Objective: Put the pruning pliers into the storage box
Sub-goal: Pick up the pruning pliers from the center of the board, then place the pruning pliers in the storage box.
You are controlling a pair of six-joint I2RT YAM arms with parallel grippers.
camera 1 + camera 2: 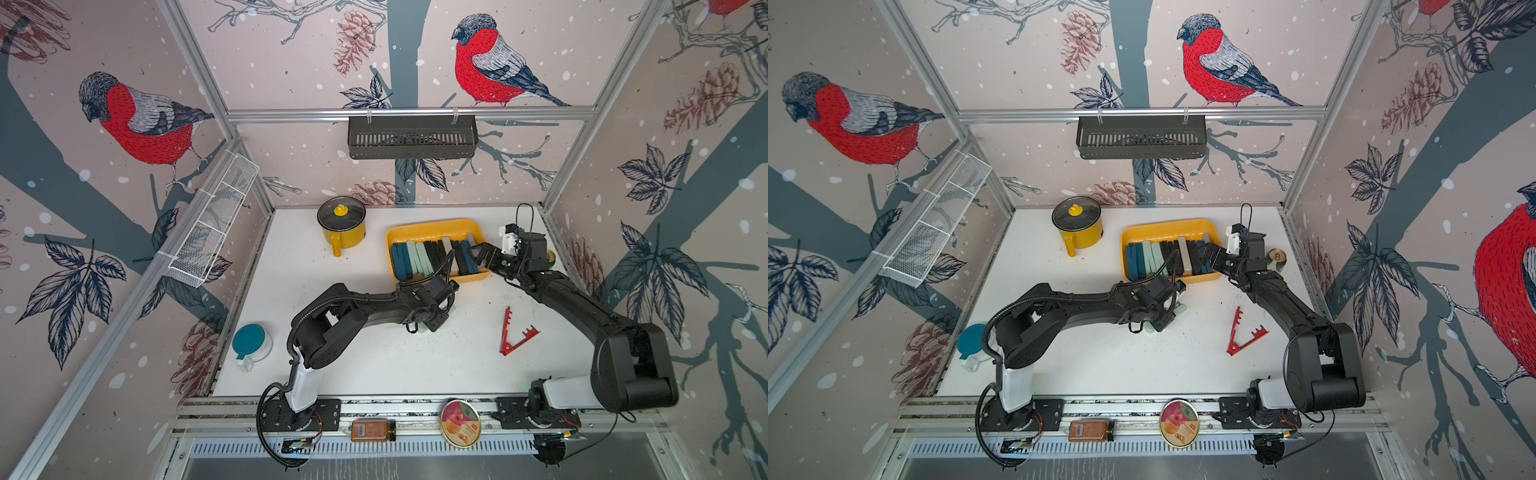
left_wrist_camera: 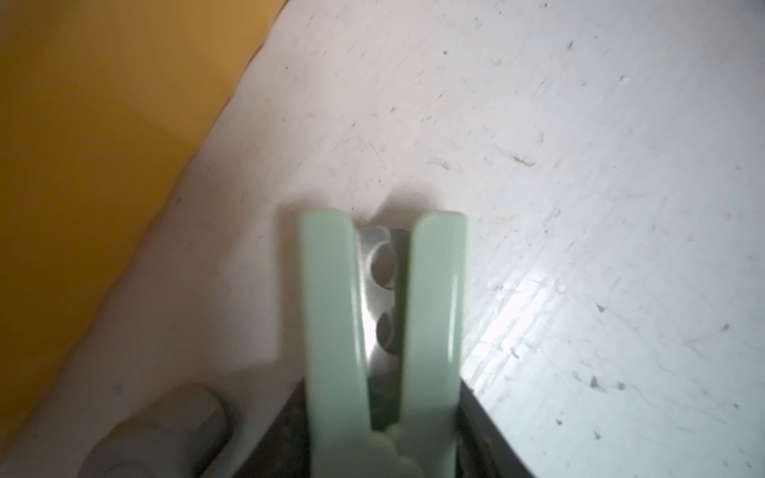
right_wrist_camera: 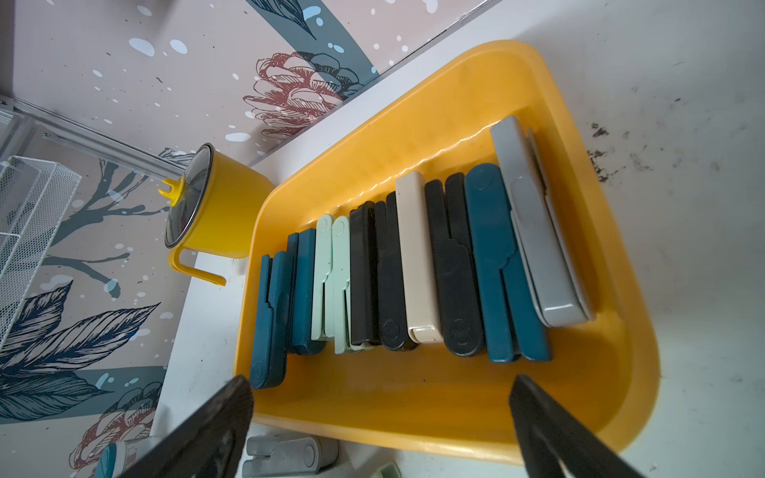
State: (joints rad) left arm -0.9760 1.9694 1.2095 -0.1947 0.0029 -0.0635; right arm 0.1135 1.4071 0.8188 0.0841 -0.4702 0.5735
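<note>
Left wrist view: I find the left gripper (image 2: 383, 418) clenched on the mint pliers (image 2: 331, 310), with a dark finger (image 2: 476, 438) pressing against each outer side.
Mint pliers, lie: the two bars run straight out ahead of the left jaws. Their tips are slightly spread, and a metal strip with round notches shows between them. I cannot tell whether the tips touch the table (image 2: 579, 207).
Right wrist view: I find the right gripper (image 3: 381, 385) released, its jaws standing wide with nothing between them.
Storage box: the storage box (image 3: 414, 124) lies directly ahead of and below the right jaws, which sit over its near rim. Its outer wall passes close beside the left jaws without touching them.
Box contents: a row of pruning pliers (image 3: 416, 269) lies side by side on the box floor ahead of the right jaws, in teal, mint, black, beige and grey.
Grey pliers: the grey pliers (image 3: 285, 453) lie on the table outside the box, just in front of its near side. They are also just beside the left jaws, on the side towards the box.
Red pliers: in both top views the red pliers (image 1: 505, 332) lie spread in a V on the table, outside the box and well apart from both sets of jaws.
Yellow pot: the yellow pot (image 3: 219, 207) stands beyond the box from the right jaws, with its lid on.
</note>
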